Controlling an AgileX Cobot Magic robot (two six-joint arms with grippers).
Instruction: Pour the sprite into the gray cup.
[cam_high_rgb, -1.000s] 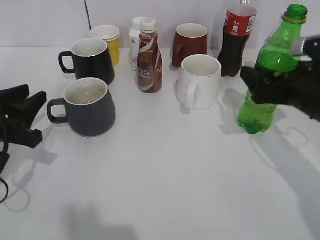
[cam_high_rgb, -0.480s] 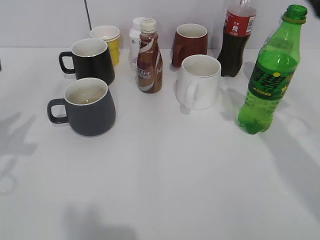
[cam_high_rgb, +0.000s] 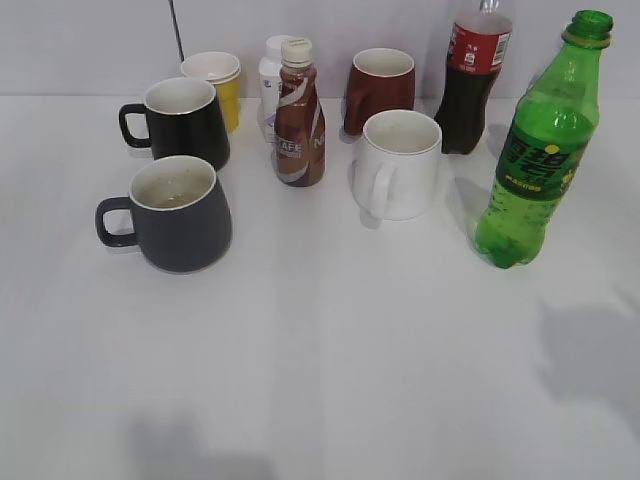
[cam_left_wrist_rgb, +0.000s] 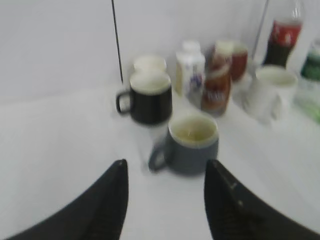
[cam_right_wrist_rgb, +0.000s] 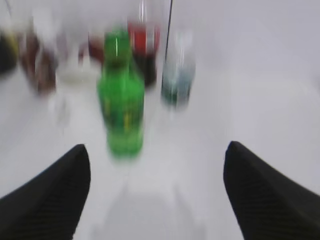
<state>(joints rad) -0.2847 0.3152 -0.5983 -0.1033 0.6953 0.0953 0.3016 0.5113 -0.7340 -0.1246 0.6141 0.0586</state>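
The sprite (cam_high_rgb: 535, 150) is a tall green bottle, uncapped, standing upright at the right of the white table. It also shows blurred in the right wrist view (cam_right_wrist_rgb: 121, 95). The gray cup (cam_high_rgb: 180, 213) stands at the left with its handle to the left, and shows in the left wrist view (cam_left_wrist_rgb: 192, 142) with pale liquid inside. My left gripper (cam_left_wrist_rgb: 166, 172) is open and empty, well short of the gray cup. My right gripper (cam_right_wrist_rgb: 156, 160) is open and empty, back from the sprite. Neither gripper shows in the exterior view.
A black mug (cam_high_rgb: 182, 120), a yellow cup (cam_high_rgb: 215, 82), a brown coffee bottle (cam_high_rgb: 298, 115), a white bottle (cam_high_rgb: 270, 75), a dark red mug (cam_high_rgb: 380, 88), a white mug (cam_high_rgb: 398, 163) and a cola bottle (cam_high_rgb: 472, 75) stand along the back.
A second ago my right gripper was around the sprite and my left gripper was beside the gray cup. Both have withdrawn out of the exterior view. The sprite stands free.
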